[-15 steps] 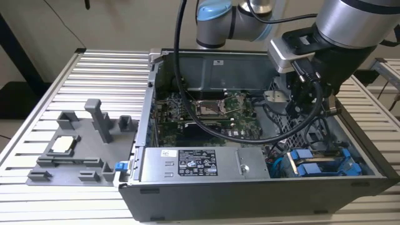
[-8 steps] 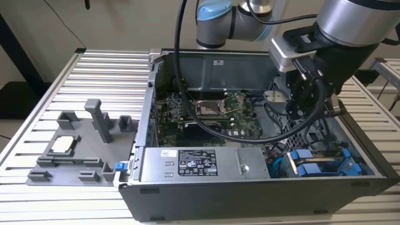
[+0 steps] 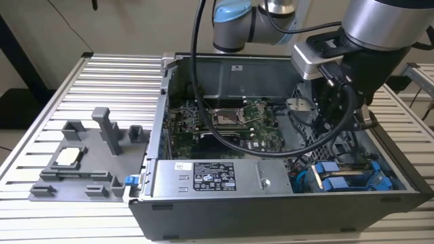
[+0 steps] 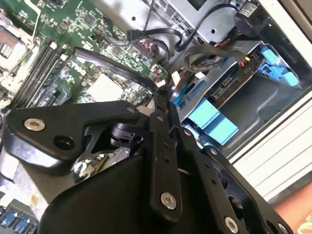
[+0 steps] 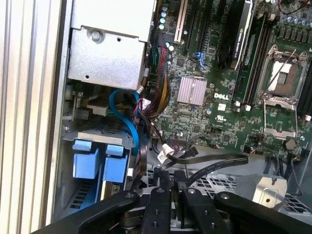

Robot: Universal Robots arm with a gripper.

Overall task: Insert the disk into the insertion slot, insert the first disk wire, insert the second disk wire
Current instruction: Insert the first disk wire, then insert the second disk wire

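Pretty cramped in that corner of the open case [image 3: 156, 152]: the insertion slot [image 3: 352, 179] sits hemmed in by the case wall on one side and the power-supply box [image 3: 217, 178] on the other. Loose black cables [image 5: 204, 163] and a blue cable [image 5: 127, 117] drape right beside it. More open room over the motherboard [image 3: 224, 122].

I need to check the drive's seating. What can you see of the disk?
The disk stands on edge in the insertion slot at the case's front corner, on the exterior view's right. Its bright blue plastic carrier, with two blue tabs, mostly covers it. In the second wrist view a dark edge shows between blue clips. The gripper hangs nearby above it.
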